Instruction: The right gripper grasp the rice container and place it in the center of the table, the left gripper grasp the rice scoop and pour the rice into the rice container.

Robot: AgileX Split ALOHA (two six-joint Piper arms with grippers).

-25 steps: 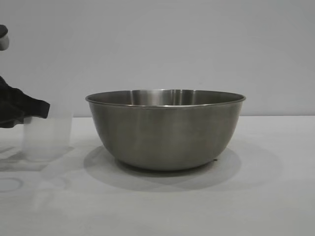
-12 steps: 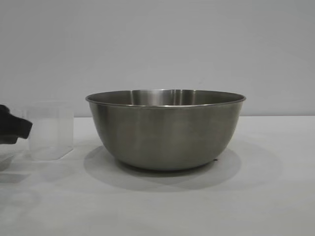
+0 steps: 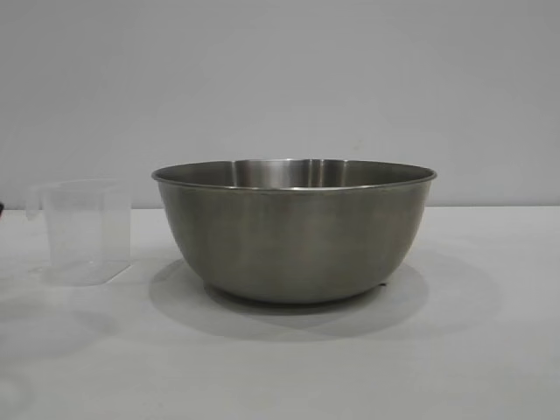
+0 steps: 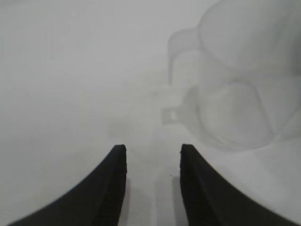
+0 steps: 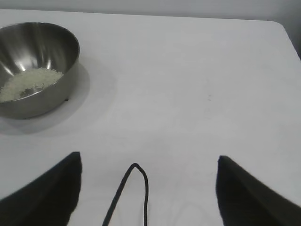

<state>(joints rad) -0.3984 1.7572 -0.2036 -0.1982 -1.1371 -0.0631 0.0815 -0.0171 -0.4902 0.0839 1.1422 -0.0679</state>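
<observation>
White table [image 3: 490,350], pale wall: your steel rice container [image 3: 294,229] sits mid-table, rice [image 5: 29,82] heaped inside.

Your rice scoop [image 3: 80,232] stands upright just beside it, apparently empty. Left claw [image 4: 153,150] hangs near it, partly spread, pinching nothing. Right claw [image 5: 148,162] is spread wide, well apart.

Gone from the exterior view's 9 o'clock edge — left gripper [image 4: 153,162], now apart from rice scoop [image 3: 86,231], jaws parted, empty.
</observation>
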